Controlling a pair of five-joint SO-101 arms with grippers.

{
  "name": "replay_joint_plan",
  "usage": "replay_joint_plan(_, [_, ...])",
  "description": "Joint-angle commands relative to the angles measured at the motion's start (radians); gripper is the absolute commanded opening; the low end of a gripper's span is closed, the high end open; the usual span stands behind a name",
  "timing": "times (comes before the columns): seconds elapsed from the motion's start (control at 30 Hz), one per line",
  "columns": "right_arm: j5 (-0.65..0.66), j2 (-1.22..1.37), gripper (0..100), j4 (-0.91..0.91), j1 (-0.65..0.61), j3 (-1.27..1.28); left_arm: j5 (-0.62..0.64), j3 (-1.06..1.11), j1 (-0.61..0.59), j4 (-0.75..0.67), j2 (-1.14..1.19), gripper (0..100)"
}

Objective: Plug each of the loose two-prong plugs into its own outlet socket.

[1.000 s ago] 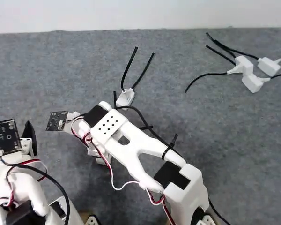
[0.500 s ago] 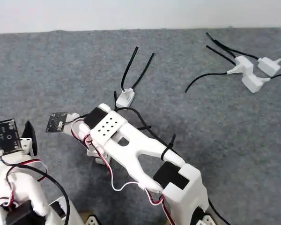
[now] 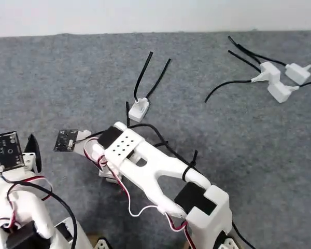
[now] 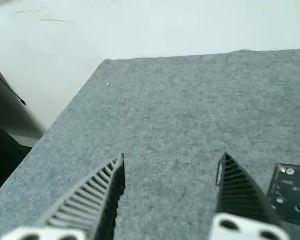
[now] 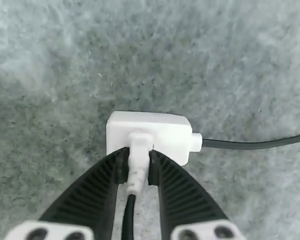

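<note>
Two-prong plug [image 5: 139, 145], white with a black cord, is clamped between the narrowly closed jaws of the right gripper [image 5: 138, 161] and is touching the white outlet socket [image 5: 160, 131], which lies on the grey mat [image 5: 230, 60]. Whether the prongs are seated cannot be told. The left gripper [image 4: 172, 162] is held above the mat with its jaws spread wide. A cluster of white connectors [image 3: 270, 72] is seen near the mat's far right.

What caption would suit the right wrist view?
The right gripper pinches a white plug at a white outlet socket on the grey mat.
</note>
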Motion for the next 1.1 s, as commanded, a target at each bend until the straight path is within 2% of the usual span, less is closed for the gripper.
replay_joint_plan(0.0, [0.002, 0.021, 0.8, -0.03, -0.001, 0.066, -0.014, -0.004, 0.0, 0.003, -0.002, 29])
replay_joint_plan(0.27, [0.002, 0.022, 0.8, -0.094, -0.001, 0.133, -0.014, 0.021, 0.0, -0.005, -0.002, 29])
replay_joint_plan(0.93, [-0.04, 0.054, 1.0, -0.12, 0.001, 0.147, -0.015, 0.039, -0.002, 0.002, -0.002, 29])
replay_joint_plan(1.07, [-0.103, 0.05, 10.5, -0.038, 0.036, 0.049, -0.015, 0.053, 0.0, 0.003, -0.002, 29])
